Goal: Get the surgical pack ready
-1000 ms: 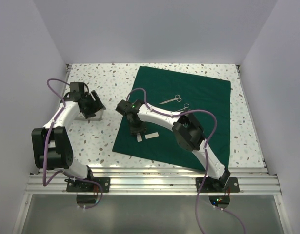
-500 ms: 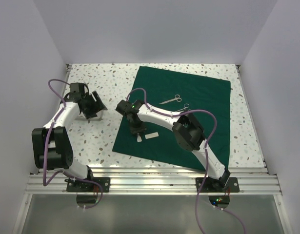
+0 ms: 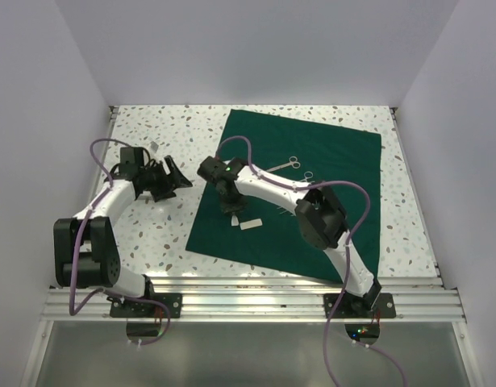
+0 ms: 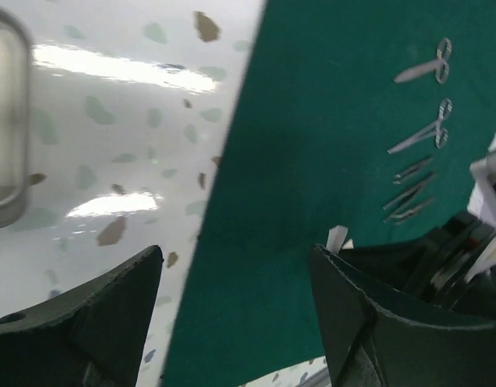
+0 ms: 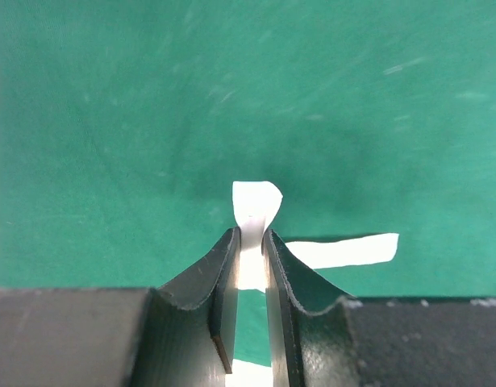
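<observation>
Right hand (image 5: 249, 235) pinched nearly shut on a white gauze piece (image 5: 256, 197), whose end curls up past the fingertips. Second gauze strip (image 5: 340, 250) lies flat just beside it. Both on the dark green drape (image 3: 336, 193), toward the table's near edge.

Left hand (image 4: 235, 254) wide open, holding nothing, near the drape's left edge.

Scissors (image 3: 283, 166) and forceps (image 4: 409, 193) lie on the drape farther back. Metal tray (image 4: 2, 145) sits on the bare table (image 3: 175, 133), toward the left edge.

Speckled table (image 3: 159, 234), white walls (image 3: 256, 48), perhaps metal rail (image 3: 248, 302)
</observation>
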